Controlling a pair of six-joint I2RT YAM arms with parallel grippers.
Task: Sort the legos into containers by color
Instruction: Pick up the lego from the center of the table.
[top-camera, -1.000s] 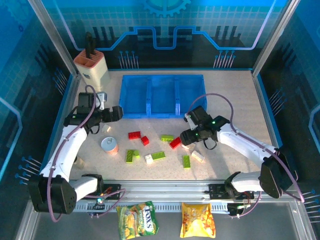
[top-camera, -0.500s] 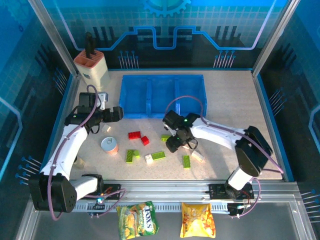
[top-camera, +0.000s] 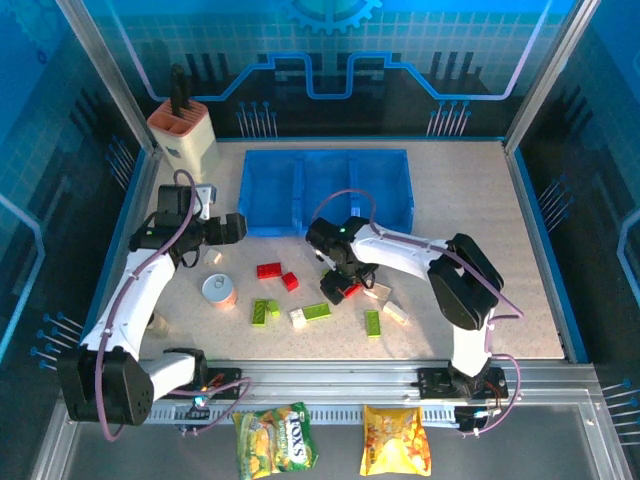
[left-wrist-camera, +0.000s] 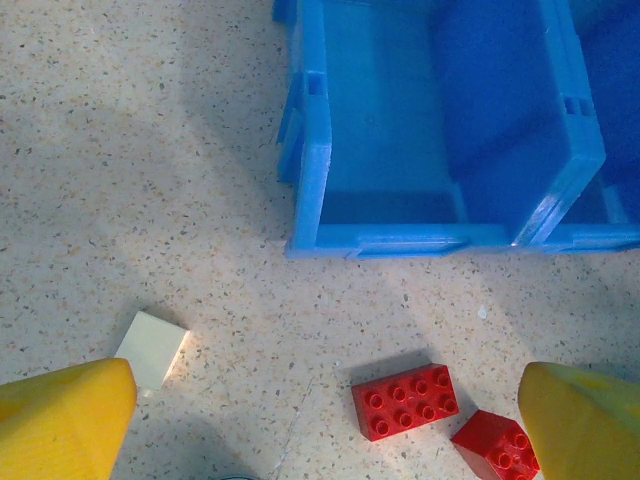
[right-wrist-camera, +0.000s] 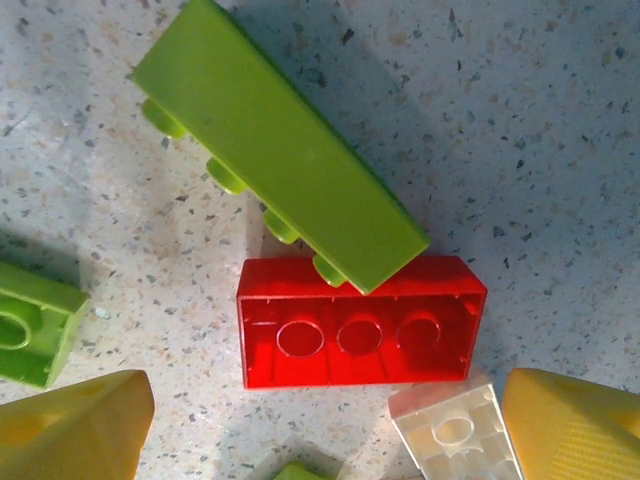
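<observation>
Nothing had been sorted yet, by the look of it. At the left, the left gripper (top-camera: 232, 228) hung over the table (top-camera: 460, 200) with its jaws spread wide and nothing between them; a lone white brick (left-wrist-camera: 150, 348) lay just near of it, and a small round can (top-camera: 219, 290) stood nearer again.

Further right, on the far side, the blue tray (top-camera: 325, 153) stood with its three compartments side by side; the left one was plainly bare in the left wrist view, and the other two seemed bare as well, though the tinted plastic made the top view hard to read.

Near of the tray the legos (top-camera: 260, 312) lay scattered on the table: a flat red brick (left-wrist-camera: 405, 400) and a smaller red brick (left-wrist-camera: 495, 445) close together, then a lime green brick (top-camera: 316, 311) toward the near edge.

Right of these, the right gripper (top-camera: 340, 272) was low over an upturned red brick (right-wrist-camera: 360, 320), studs down, with a long green brick (right-wrist-camera: 275, 150) on its side leaning on it; the fingers (right-wrist-camera: 80, 430) stood well apart, gripping nothing, a small cream brick (right-wrist-camera: 455, 435) just beside the right one. A green piece (top-camera: 372, 322) and a pale piece (top-camera: 396, 312) lay at the right end.

So the whole sorting was left to do; I judged the upturned red brick the likely first pick.
</observation>
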